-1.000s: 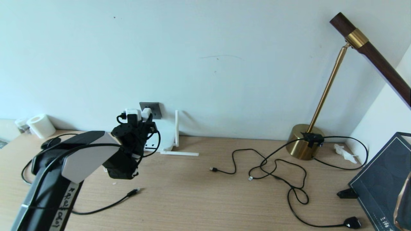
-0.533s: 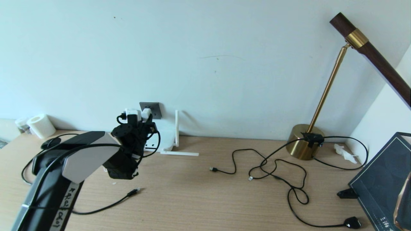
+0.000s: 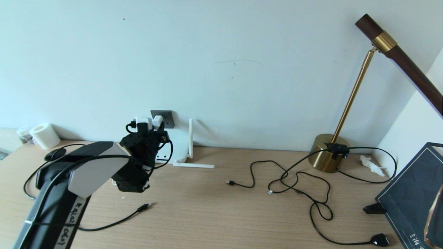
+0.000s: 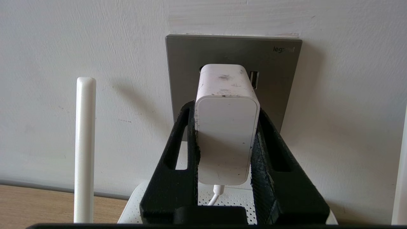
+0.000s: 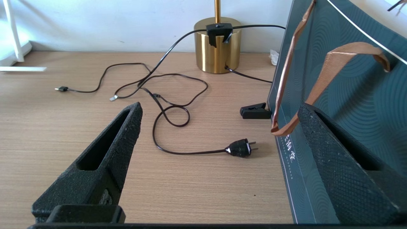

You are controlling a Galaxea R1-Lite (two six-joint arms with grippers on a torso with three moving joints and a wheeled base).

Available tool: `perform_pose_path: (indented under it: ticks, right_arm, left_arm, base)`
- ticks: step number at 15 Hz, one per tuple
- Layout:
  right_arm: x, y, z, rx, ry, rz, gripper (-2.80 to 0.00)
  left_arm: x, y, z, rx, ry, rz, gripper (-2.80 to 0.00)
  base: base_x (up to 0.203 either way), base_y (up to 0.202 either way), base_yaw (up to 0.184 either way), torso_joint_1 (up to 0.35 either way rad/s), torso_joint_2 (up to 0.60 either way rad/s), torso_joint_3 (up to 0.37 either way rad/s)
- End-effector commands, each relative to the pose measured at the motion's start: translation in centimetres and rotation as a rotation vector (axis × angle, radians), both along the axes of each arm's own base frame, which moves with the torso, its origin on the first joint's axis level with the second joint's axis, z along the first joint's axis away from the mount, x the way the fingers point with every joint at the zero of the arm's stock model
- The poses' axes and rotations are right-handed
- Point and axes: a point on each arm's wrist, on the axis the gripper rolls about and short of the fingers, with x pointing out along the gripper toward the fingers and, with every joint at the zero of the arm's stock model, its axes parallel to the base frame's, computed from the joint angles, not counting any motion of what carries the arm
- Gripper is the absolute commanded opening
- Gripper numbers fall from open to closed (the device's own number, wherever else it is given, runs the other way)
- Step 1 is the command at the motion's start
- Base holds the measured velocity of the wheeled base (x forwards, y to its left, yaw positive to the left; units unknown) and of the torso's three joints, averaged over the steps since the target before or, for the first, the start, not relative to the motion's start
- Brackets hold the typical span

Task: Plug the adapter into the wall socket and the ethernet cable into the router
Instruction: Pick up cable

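Where the desk (image 3: pixel 221 193) meets the wall at its back edge, toward the left end, my left gripper (image 4: pixel 226 127) is clenched on the adapter (image 4: pixel 226 127), one black finger flat against each of its sides. The adapter's far end sits against the wall socket (image 4: pixel 273 79), a dark grey plate fixed to the wall just above the desk; I cannot tell from here whether the prongs are fully seated. A thin white cord (image 4: pixel 216 195) hangs from the adapter's near end. Directly below, against the back edge, lies the router (image 4: pixel 203 203), white and perforated on top, one antenna (image 4: pixel 85 149) standing upright beside the socket and, in the head view, another antenna (image 3: pixel 193 165) lying flat on the desk. The ethernet cable (image 3: pixel 110 224) trails across the front left part of the desk, its plug lying loose on the wood, well apart from the router. My right gripper (image 5: pixel 219 165) is out of the head view; its own camera shows the fingers spread wide with nothing between them, low over the right part of the desk, beside a dark green bag (image 5: pixel 343 95) with copper handles. Toward the back right corner stands a brass lamp (image 3: pixel 327 157), its black cord (image 3: pixel 311 193) looping over the desk to a two-pin plug (image 5: pixel 240 148) near the front edge. A tissue roll (image 3: pixel 43 135) sits at the back left corner.
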Motion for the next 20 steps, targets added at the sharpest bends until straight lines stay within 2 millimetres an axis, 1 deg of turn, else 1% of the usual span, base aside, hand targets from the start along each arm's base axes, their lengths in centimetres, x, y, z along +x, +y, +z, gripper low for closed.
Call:
perform_pose_path:
  ticks: [1, 12, 20]
  right_arm:
    - [0.08, 0.0, -0.31, 0.0, 0.01, 0.001, 0.0]
    - [0.08, 0.0, -0.31, 0.0, 0.01, 0.001, 0.0]
    - [0.08, 0.0, -0.31, 0.0, 0.01, -0.001, 0.0]
  left_arm:
    - [0.03, -0.02, 0.03, -0.001, -0.009, 0.0, -2.8]
    - [0.1, 0.33, -0.16, 0.003, -0.006, -0.002, -2.8]
    - [0.55, 0.35, 0.32, 0.0, -0.037, -0.002, -2.8]
  base:
    - [0.0, 0.0, 0.0, 0.0, 0.0, 0.0]
    - [0.0, 0.0, 0.0, 0.0, 0.0, 0.0]
    - [0.0, 0.0, 0.0, 0.0, 0.0, 0.0]
